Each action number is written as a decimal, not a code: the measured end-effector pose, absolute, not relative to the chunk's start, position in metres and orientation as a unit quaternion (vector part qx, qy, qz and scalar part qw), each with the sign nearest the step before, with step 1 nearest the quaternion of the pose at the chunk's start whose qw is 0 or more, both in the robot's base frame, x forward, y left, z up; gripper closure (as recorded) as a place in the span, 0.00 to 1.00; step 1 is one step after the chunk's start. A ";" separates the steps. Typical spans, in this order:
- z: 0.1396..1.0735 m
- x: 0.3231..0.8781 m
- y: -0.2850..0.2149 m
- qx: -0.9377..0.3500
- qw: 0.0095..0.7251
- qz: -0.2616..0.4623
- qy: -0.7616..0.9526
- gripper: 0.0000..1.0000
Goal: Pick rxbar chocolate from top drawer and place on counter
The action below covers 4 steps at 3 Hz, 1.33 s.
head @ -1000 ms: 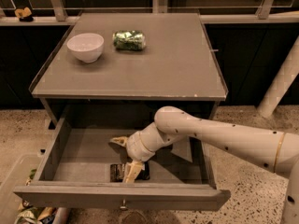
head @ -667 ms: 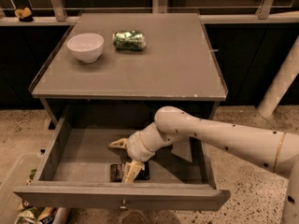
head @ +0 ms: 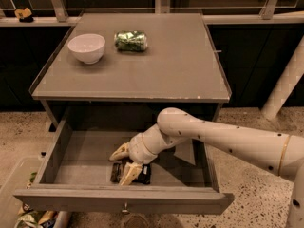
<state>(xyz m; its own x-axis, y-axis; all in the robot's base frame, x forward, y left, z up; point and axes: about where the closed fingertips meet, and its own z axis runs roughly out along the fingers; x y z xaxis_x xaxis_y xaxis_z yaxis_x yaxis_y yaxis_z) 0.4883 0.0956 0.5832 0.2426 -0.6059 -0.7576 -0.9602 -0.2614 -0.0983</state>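
Observation:
The top drawer [head: 61, 148] is pulled open below the counter [head: 171, 65]. The rxbar chocolate [head: 142, 174], a dark flat bar, lies on the drawer floor near the front panel. My gripper [head: 124, 163] reaches down into the drawer from the right. It is open, with one pale finger [head: 118, 152] behind the bar and the other finger [head: 129, 174] lying over the bar's middle. The bar rests on the drawer floor. The wrist hides part of it.
A white bowl [head: 87, 47] and a shiny green can stand at the back left of the counter. A small metal knob [head: 125, 206] sits on the drawer front. A bin with wrappers [head: 28, 217] is on the floor at the lower left.
The gripper has sunk slightly lower and to the left over the bar. The bar and drawer have not moved.

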 end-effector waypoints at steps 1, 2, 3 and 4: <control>0.583 0.488 0.096 -0.733 0.290 0.306 0.534 0.88; 0.583 0.488 0.096 -0.733 0.290 0.306 0.534 1.00; 0.583 0.488 0.096 -0.733 0.290 0.306 0.534 1.00; 0.587 0.488 0.096 -0.733 0.290 0.306 0.534 1.00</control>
<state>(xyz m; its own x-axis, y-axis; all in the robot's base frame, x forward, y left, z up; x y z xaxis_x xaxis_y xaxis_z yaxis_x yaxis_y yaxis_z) 0.4883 0.0957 0.5874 0.2426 -0.6059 -0.7577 -0.9601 -0.2617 -0.0982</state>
